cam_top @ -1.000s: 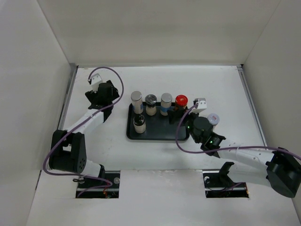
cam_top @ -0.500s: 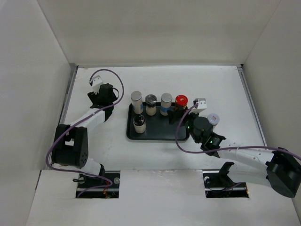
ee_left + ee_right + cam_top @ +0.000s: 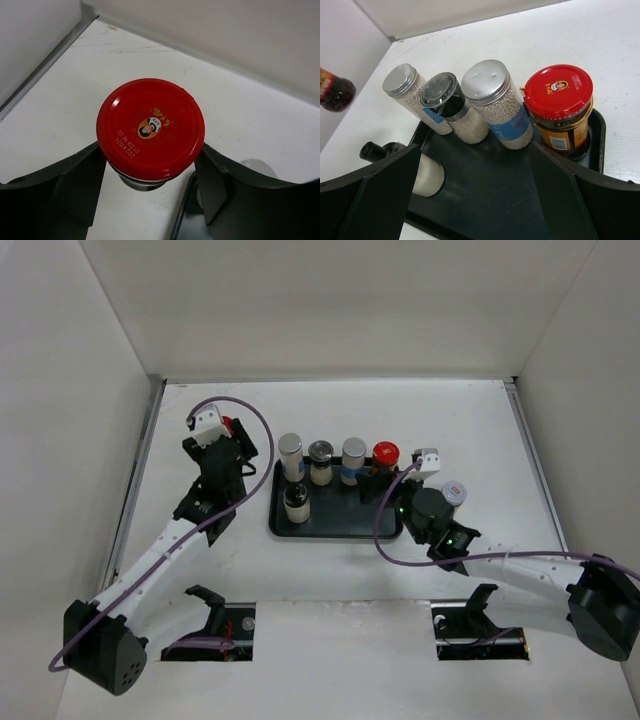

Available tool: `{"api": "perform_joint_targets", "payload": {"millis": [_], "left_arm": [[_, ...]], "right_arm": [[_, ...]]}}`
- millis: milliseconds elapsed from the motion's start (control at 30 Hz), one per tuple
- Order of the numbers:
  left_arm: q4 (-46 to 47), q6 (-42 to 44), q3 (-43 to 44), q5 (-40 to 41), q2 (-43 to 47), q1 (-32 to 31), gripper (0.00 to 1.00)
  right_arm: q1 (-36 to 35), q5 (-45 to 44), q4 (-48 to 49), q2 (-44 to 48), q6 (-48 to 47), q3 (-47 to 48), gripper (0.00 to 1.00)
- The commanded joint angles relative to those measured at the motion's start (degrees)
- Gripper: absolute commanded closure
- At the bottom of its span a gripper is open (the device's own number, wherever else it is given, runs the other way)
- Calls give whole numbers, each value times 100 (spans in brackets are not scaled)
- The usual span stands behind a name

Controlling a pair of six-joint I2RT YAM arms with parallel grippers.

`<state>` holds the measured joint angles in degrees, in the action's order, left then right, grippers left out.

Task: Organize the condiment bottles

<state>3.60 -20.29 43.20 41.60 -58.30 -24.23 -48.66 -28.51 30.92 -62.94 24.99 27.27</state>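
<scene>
- The left gripper (image 3: pixel 224 443), wide open a second ago over the far-left part of the table (image 3: pixel 460 420), now clamps a red-capped jar (image 3: pixel 150 127) just under its lid, one finger on each side, so the grip is made
- The left arm's posture has changed as well: the elbow is swung out to the near left and the wrist reaches in from there
- In the right wrist view the jar shows at the far left and seems clear of the table, though I cannot be sure it is lifted
- The jar is left of the tray (image 3: pixel 335 527) and apart from it, so it is picked up but not yet placed
- The right gripper (image 3: pixel 475 150) has not moved; its jaws are spread wide and hold nothing, at the near-right edge of the tray
- Nothing in the tray has shifted
- The far row, left to right, holds a silver-capped shaker (image 3: pixel 290 446), a glass grinder (image 3: pixel 320 451), a second shaker (image 3: pixel 353 448) and a second red jar (image 3: pixel 386 452)
- A small dark-topped bottle (image 3: pixel 296 502) stands in the near row
- One more bottle, the outside bottle (image 3: pixel 455 490), stands on the table just right of the tray, beside the right wrist
- My reading: five are stowed, one is in hand and one is waiting — the next move probably carries the jar right to a free near-row spot without clipping the shaker at the tray's left end
</scene>
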Motion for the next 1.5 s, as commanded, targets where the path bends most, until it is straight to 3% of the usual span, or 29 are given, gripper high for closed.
{"api": "perform_joint_targets", "payload": {"millis": [0,167,333,633,900,1233,1467], "left_arm": [[476,175,486,348,503,-646,63],[554,289,883,489,522,-1912,63],[1151,465,1190,419,-66,-2862,63],[2373,482,813,445,-1199,-3654,63],[3270,465,444,392,-2132,-3883,63],[4272,263,-680,428,-2475,-3690,63],[4386,-290,-1156,445,-2563,-3830,57]], "right_arm": [[10,-58,318,255,-91,42,4],[116,-163,249,703,-65,-72,4],[204,-383,-94,1081,-21,-46,5],[415,-726,-753,1776,49,-99,5],[635,-831,-1219,1987,269,-99,6],[854,-893,-1711,1934,287,42,9],[1486,-1243,-3063,1926,374,569,7]]}}
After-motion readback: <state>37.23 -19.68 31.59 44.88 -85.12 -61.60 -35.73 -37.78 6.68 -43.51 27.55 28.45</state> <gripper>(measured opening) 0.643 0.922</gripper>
